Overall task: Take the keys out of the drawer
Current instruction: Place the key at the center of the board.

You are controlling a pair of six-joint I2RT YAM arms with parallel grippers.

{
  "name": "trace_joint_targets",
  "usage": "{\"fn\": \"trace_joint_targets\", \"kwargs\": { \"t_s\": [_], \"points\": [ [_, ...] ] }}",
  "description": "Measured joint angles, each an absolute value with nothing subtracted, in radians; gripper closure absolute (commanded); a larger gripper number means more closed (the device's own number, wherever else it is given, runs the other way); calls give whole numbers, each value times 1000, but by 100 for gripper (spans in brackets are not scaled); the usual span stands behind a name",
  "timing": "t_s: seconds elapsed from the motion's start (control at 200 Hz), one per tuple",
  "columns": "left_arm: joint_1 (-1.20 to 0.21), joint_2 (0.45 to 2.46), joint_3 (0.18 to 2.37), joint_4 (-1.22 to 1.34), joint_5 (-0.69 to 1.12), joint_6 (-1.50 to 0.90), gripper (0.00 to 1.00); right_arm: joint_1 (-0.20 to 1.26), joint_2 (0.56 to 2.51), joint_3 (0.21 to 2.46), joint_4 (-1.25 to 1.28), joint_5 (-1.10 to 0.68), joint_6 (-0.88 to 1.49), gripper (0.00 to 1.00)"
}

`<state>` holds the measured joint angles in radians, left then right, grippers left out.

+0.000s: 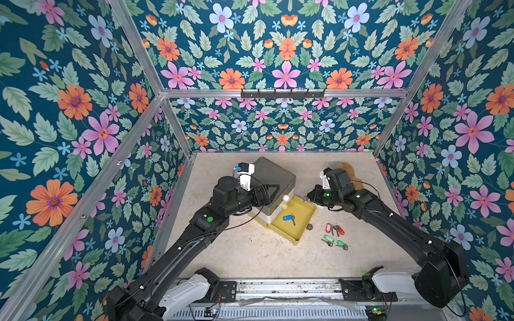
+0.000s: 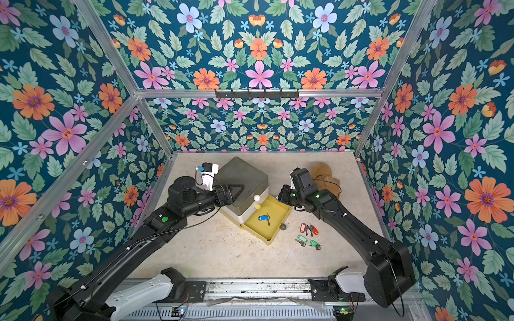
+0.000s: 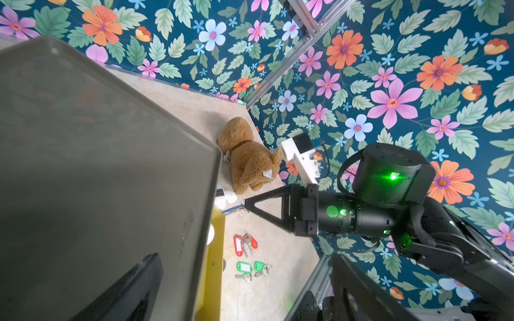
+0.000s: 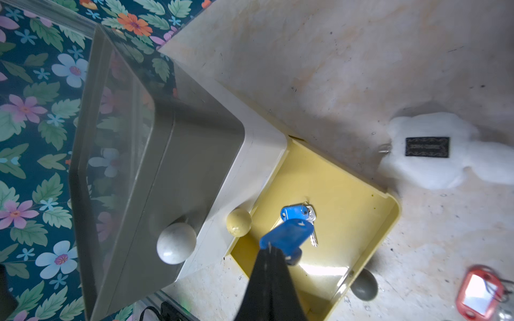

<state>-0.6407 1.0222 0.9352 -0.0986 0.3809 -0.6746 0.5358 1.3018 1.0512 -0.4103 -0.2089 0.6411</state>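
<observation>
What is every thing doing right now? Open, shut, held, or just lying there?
yellow drawer: pulled open.
white drawer: shut.
right gripper: shut on the held blue key, above the yellow drawer.
second blue key: lying in the yellow drawer.
red keys: out, lying on the table.
green keys: out, lying on the table.
left gripper: over the drawer box's gray top; can't tell if open.

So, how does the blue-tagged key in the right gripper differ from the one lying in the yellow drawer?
The held key is pinched by its blue tag in the shut right gripper; the lying key sits loose in the yellow drawer. The held key is raised off the drawer floor; the lying key rests flat on it, metal blade showing. Both carry an oblong blue tag.
</observation>
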Motion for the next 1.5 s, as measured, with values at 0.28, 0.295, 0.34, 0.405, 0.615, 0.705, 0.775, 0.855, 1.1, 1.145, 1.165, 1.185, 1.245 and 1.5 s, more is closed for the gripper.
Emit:
{"fn": "trace_joint_targets", "kwargs": {
  "t_s": [0.28,0.295,0.34,0.405,0.615,0.705,0.775,0.855,1.1,1.145,1.165,1.185,1.245,1.5],
  "points": [
    [-756,1106,962,-83,306,-673,1,403,1174,955,-463,-202,630,100],
    [-760,1112,963,-83,305,-673,1,392,1167,945,-467,-202,630,100],
    [-771,1125,967,-83,294,-673,1,367,1151,920,-473,-202,630,100],
    [-785,1141,972,-82,286,-673,1,330,1130,879,-478,-208,628,100],
    [-835,1194,981,-69,262,-671,0,236,1099,760,-470,-251,627,100],
    [-855,1216,988,-68,258,-670,1,216,1103,720,-453,-269,627,100],
    [-868,1231,995,-68,249,-670,1,210,1117,698,-427,-284,627,100],
    [-879,1243,999,-67,238,-667,1,204,1140,679,-400,-295,628,100],
    [-892,1258,1001,-68,233,-662,1,196,1211,651,-313,-332,635,100],
    [-892,1258,1001,-68,233,-662,1,195,1225,649,-296,-337,640,100],
    [-893,1259,1001,-68,232,-662,1,194,1231,648,-290,-339,642,100],
    [-894,1259,1001,-68,231,-662,1,194,1238,646,-282,-341,643,100],
    [-895,1261,1001,-69,231,-662,1,191,1257,641,-264,-352,652,100],
    [-902,1272,1001,-69,231,-663,1,174,1309,626,-201,-385,662,100]
  ]
}}
